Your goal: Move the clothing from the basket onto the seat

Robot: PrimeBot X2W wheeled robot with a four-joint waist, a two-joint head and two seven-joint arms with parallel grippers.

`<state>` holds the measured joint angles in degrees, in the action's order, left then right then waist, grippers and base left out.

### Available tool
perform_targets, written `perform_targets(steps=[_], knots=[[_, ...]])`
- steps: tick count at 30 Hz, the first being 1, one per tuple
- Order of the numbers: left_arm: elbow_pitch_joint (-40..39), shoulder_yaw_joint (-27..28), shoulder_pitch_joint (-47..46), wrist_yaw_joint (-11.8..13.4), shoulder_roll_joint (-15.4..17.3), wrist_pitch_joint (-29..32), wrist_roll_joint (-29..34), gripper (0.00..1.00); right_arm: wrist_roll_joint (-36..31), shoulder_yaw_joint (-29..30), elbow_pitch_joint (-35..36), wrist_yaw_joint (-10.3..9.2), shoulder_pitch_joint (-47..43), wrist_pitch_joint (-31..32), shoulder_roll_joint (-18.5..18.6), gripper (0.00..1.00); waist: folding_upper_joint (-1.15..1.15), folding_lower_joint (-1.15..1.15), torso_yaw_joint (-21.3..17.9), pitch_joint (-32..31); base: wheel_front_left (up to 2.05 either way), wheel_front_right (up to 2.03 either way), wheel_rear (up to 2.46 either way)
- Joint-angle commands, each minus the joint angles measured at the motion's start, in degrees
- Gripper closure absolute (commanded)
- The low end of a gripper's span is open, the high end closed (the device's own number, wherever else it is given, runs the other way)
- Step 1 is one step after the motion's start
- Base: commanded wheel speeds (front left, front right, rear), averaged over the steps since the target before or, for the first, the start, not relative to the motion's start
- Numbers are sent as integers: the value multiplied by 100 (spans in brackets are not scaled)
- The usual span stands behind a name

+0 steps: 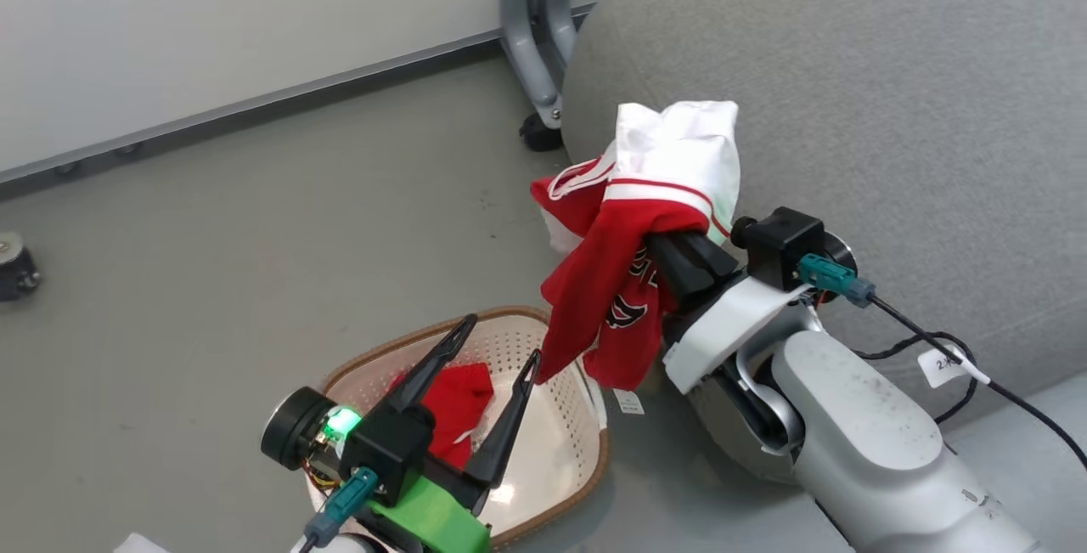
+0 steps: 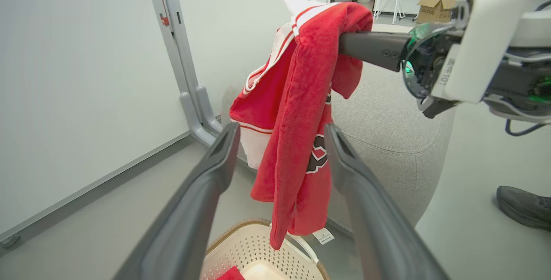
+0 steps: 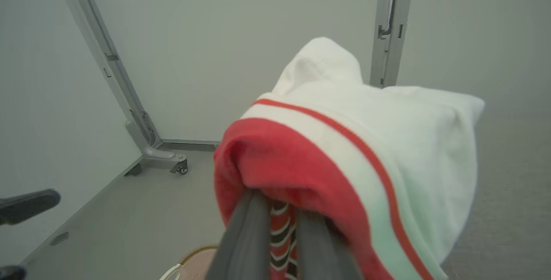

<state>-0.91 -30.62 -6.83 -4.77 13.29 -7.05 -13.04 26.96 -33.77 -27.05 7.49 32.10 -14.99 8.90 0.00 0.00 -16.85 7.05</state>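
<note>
A red and white piece of clothing (image 1: 654, 222) hangs off my right gripper (image 1: 671, 251), which is shut on it with the fingertips buried in the cloth. It dangles in the air beside the front edge of the grey seat (image 1: 849, 94), its lower end over the basket's (image 1: 509, 315) far rim. A second red piece of clothing (image 1: 459, 404) lies inside the basket. My left gripper (image 1: 501, 341) is open above the basket, holding nothing. In the left wrist view the hanging clothing (image 2: 297, 99) shows between and beyond the fingers (image 2: 224, 151). In the right wrist view the clothing (image 3: 366, 142) drapes over the fingers (image 3: 249, 228).
A grey partition leg with a caster (image 1: 535, 69) stands against the wall left of the seat. Another caster (image 1: 13, 268) is at the far left. A person's shoe (image 2: 523, 207) rests on the floor right of the seat. A cable with a tag (image 1: 943, 366) trails from my right wrist.
</note>
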Motion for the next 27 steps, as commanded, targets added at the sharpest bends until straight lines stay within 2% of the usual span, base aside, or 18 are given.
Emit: perform_targets(steps=[1, 7, 12, 18, 27], knots=[[-22, -14, -153, -10, 11, 23, 17, 0, -58, 112, 50, 0, -76, -27, 46, 100, 0, 0, -646, 184, 0, 0, 0], [-113, -210, -339, -78, 47, 184, 78, 0, -112, 777, 154, 0, -143, -27, 205, 100, 0, 0, -907, 473, 0, 0, 0], [-188, -326, -642, -122, 16, 273, 162, 0, -150, 1469, 215, 0, 87, -28, 380, 100, 0, 0, -831, 838, 0, 0, 0], [-316, -467, -1262, -159, -94, 271, 328, 0, -184, 2480, 333, 0, 690, -27, 821, 100, 0, 0, -408, 1590, 0, 0, 0], [-335, -543, -2149, -156, -265, 64, 634, 0, -368, 3717, 253, 0, 2002, -24, 1983, 100, 0, 0, 409, 2705, 0, 0, 0]])
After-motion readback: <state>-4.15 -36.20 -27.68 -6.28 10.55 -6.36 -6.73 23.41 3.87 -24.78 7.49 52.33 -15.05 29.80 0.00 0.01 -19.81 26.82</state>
